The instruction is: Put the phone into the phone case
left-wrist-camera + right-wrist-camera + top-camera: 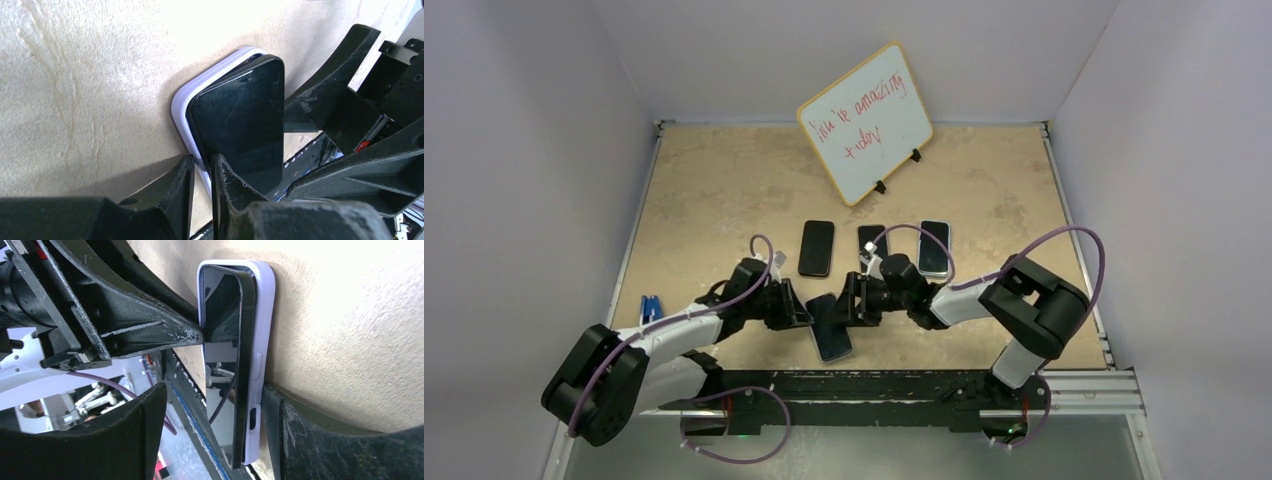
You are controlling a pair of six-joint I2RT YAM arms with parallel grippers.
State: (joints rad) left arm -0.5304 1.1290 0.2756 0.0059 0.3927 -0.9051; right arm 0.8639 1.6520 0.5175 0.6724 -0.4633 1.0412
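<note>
A black phone [240, 115] lies tilted in a lavender phone case [182, 107], one long side sunk in and the other riding above the rim. Both rest near the table's front, between the two arms, with the phone [829, 330] showing from above. My left gripper [202, 172] pinches the edge of the pair, one finger under the case and one on the screen. In the right wrist view that upper fingertip [187, 336] presses on the glass. My right gripper [214, 390] straddles the phone [225, 315] and case [262, 315]. Its one finger is against the case's back, and the other stands well off the screen.
A tilted whiteboard [865, 122] with red writing stands at the back. Three other phones lie mid-table: a black phone [816, 248], a half-hidden dark phone [871, 236] and a light-edged phone [934, 248]. A small blue object [650, 306] sits at the left edge. A black rail [874, 385] runs along the front.
</note>
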